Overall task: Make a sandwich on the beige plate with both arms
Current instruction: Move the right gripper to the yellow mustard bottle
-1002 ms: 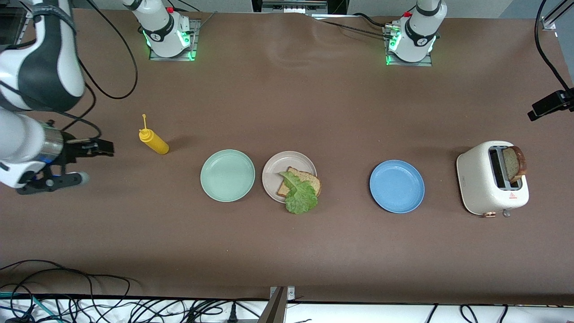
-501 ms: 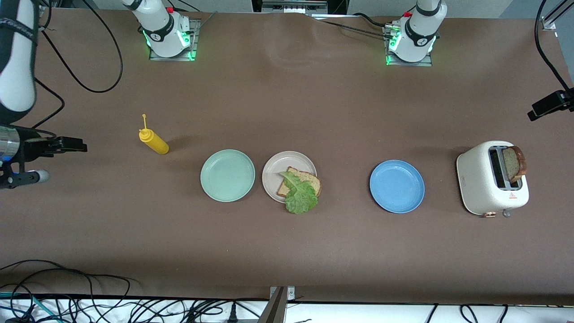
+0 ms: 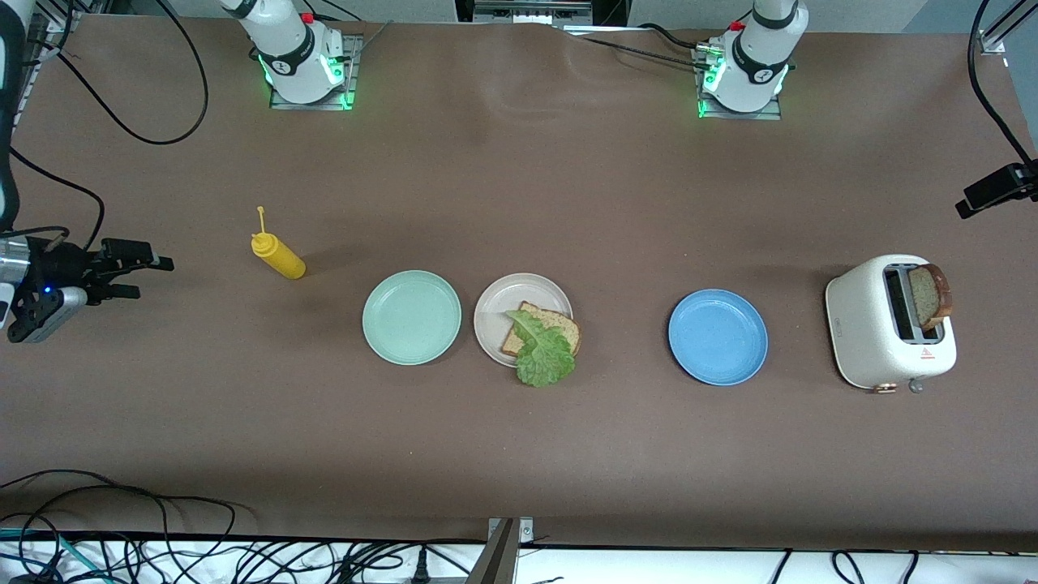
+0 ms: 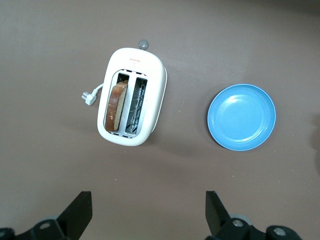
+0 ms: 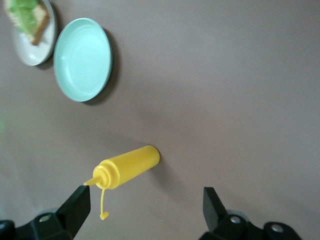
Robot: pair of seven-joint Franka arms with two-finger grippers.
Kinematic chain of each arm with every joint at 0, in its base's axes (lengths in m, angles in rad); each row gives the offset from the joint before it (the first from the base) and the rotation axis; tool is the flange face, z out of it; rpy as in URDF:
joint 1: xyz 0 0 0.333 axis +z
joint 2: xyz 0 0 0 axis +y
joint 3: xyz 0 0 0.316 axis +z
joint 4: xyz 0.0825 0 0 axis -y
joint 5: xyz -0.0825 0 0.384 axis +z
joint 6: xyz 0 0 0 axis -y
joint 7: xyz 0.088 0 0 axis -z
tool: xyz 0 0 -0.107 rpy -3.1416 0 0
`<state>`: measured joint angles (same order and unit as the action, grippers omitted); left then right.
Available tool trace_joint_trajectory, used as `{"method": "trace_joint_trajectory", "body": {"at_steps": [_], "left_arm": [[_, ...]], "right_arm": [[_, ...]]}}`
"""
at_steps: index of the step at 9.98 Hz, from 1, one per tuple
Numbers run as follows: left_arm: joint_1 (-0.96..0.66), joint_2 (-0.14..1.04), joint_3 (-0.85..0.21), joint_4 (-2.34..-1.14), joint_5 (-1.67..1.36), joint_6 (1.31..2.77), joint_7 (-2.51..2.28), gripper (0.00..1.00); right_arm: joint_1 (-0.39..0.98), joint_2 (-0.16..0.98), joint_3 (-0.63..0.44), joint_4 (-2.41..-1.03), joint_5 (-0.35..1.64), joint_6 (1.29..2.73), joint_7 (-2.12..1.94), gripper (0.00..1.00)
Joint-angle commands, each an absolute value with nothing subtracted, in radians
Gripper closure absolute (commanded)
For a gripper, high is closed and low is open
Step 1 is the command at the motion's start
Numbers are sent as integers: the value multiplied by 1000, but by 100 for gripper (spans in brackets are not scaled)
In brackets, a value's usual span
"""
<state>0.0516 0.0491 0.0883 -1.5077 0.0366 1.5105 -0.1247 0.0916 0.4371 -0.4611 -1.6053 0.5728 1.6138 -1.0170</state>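
Right gripper [image 3: 138, 276], fingers spread and empty, has drawn back past the mustard bottle [image 3: 278, 255], leaving bread and lettuce [image 3: 542, 344] on the beige plate [image 3: 503, 302]; left gripper [image 4: 149, 215], also spread, hangs over the toaster [image 3: 890, 332] holding the second slice [image 3: 930, 295].

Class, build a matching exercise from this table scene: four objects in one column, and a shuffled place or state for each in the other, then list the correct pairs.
Column one:
1. lettuce leaf
2. bread slice
3. mustard bottle
4. blue plate

Column two:
A. empty, between the beige plate and the toaster
B. standing in a toaster slot
C. stands toward the right arm's end, beside the mint-green plate
D. on bread, overhanging the beige plate's rim

Pairs: 1-D, 2-B, 3-C, 4-A
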Motion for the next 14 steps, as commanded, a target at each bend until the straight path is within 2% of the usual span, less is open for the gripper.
{"method": "trace_joint_trajectory", "body": {"at_steps": [1,4,7,9,14], "left_arm": [[64,52,86,-1496,12,1496,-112,0],[63,52,86,-1496,12,1496,-114,0],[64,52,86,-1494,12,1496,-112,0],[64,52,86,-1494,12,1496,-112,0],[64,52,86,-1494,12,1496,-112,0]], "right_arm": [[68,416,-468,-1689,682,1634,-1194,0],[54,420,-468,-1755,794,1631,-1348,0],[17,472,-466,-1824,935,1631,-1546,0],[12,466,-466,-1908,974,1660,-1607,0],[-3,508,-462,-2018,1106,1677,-2125,0]]}}
